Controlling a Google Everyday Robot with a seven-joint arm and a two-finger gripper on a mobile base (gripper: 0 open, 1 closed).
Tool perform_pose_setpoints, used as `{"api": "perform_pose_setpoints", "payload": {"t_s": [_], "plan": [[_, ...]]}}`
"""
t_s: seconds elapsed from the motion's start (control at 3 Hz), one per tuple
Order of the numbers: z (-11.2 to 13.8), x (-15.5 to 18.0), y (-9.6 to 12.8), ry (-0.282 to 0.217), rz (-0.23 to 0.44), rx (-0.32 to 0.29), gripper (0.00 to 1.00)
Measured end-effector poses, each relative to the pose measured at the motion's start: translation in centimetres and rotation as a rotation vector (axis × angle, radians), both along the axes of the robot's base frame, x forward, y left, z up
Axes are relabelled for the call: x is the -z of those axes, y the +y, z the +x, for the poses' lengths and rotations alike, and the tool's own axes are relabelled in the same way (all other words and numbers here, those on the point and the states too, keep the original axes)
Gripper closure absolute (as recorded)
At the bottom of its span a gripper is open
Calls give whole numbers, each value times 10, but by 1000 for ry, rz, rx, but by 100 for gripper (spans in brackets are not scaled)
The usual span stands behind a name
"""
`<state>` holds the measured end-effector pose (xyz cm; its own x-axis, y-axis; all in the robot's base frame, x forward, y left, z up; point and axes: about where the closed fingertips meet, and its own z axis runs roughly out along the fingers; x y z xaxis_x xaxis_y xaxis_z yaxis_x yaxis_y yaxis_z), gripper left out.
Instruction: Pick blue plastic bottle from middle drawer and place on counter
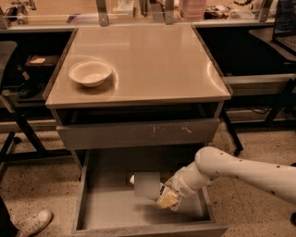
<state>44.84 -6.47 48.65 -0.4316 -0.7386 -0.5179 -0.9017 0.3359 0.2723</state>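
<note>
I am pinching the base end of the blue plastic bottle [146,185] in my gripper [167,199], low inside the middle drawer [111,209]. I am planning a firm, upward withdrawal that clears the upper drawer front [138,134] on the way to the counter [152,60].

Warm, yellowish light all over, and a speckled floor [41,185] spreads out on both sides. Along the back runs a long workbench [55,18], metal posts [102,10] rising off it, clutter on top. Left side: black metal legs [21,125] angle down to the floor, and there's a white shoe [32,223] in the bottom corner. Right side: a grey side table [259,85] on dark legs. The gripper [169,200] sits low inside the open middle drawer [115,210].
</note>
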Motion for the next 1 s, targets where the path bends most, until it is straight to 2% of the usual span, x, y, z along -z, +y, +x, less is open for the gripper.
{"api": "perform_pose_setpoints", "payload": {"t_s": [0.33, 0.67, 1.0], "plan": [[0, 0, 1, 0, 0, -2, 100], [1, -31, -14, -29, 6, 27, 100], [3, -92, -41, -86, 32, 75, 100]]}}
